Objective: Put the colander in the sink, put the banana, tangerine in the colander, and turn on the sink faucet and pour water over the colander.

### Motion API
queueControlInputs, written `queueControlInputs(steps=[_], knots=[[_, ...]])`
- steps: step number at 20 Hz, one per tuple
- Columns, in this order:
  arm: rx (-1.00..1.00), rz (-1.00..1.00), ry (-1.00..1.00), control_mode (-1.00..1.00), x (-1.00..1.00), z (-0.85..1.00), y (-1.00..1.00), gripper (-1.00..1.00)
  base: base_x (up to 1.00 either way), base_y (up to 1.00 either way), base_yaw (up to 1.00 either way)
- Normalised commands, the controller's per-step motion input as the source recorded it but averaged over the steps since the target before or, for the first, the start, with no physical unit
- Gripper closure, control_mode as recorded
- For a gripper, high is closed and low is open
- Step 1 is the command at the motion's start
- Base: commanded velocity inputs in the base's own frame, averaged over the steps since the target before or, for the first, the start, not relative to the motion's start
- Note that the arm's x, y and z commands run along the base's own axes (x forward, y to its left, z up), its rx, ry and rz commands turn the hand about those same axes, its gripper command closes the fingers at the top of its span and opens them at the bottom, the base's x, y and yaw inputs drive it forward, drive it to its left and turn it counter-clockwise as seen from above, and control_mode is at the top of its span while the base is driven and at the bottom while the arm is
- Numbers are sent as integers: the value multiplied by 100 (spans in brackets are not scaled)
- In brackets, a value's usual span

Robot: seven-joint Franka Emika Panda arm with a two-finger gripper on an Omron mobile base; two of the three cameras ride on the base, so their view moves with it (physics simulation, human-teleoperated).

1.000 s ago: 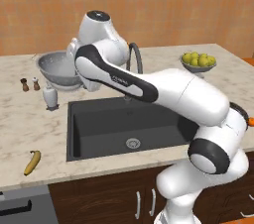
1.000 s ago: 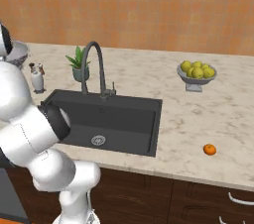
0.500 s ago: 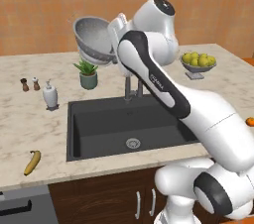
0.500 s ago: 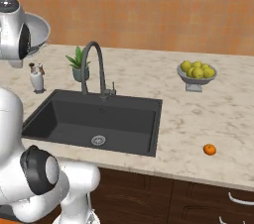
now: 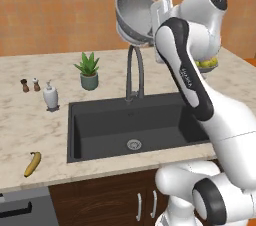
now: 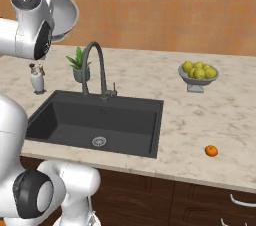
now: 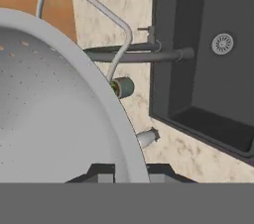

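Colander up high in my gripper, pinched at the rim, held above the sink faucet and tipped so its open mouth faces out toward the left base camera. From the hand view I get the rim running between the finger tips, though the pads themselves are mostly hidden, so I'm judging the pinch from that. Right base view gives me the tangerine alone on the counter right of the sink; left base view gives me the banana near the counter's front edge, lying lengthwise toward the wall. Basin is open below.
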Motion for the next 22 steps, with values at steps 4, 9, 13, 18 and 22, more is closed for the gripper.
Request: queueControlInputs(steps=[4, 9, 13, 18, 22], knots=[[0, -16, 0, -100, -4, 6, -100, 100, 0, 0, 0], [0, -14, 0, -100, -6, 0, -100, 100, 0, 0, 0], [0, -9, 4, -100, -3, -2, -100, 100, 0, 0, 0], [0, -1, 15, -100, 0, -37, -86, 100, 0, 0, 0], [0, 1, 16, -100, -1, -62, -71, 100, 0, 0, 0]])
